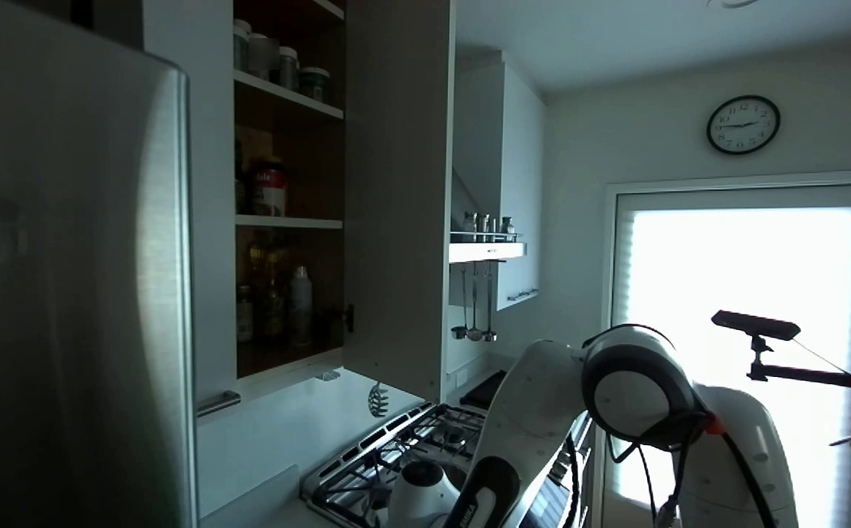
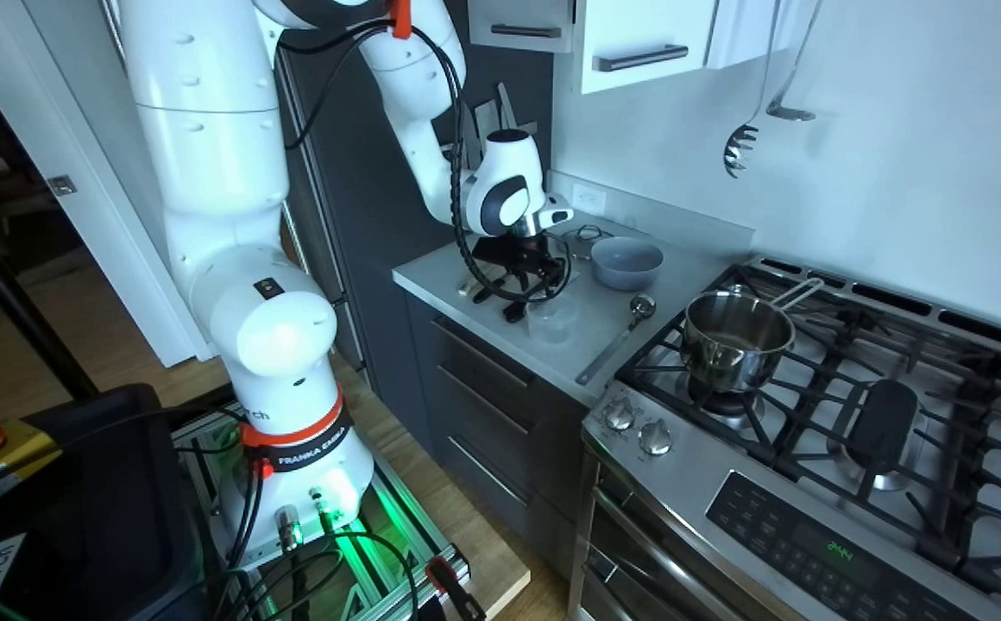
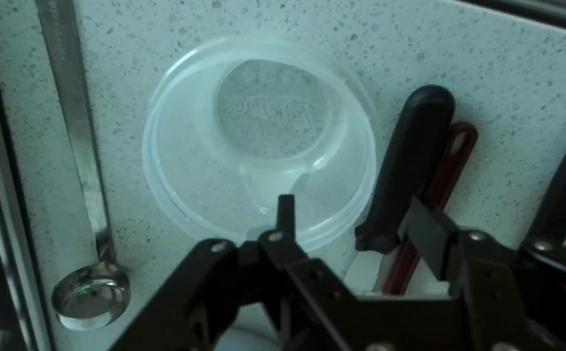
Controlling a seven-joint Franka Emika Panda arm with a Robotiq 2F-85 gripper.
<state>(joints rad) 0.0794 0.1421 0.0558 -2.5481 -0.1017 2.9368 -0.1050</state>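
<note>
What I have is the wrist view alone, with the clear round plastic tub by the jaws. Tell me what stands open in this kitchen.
Observer: In an exterior view, a tall, flat grey cabinet door stands swung open.
Operator: Now name the cookware I'm missing.
Observer: A round, shiny steel pot stands on the steel gas stove.
Operator: Last, check for loose lines near the jaws by the clear tub.
Observer: A black braided cable hangs in a loop in front of them, as an exterior view shows it; whether it touches them, I cannot tell.
</note>
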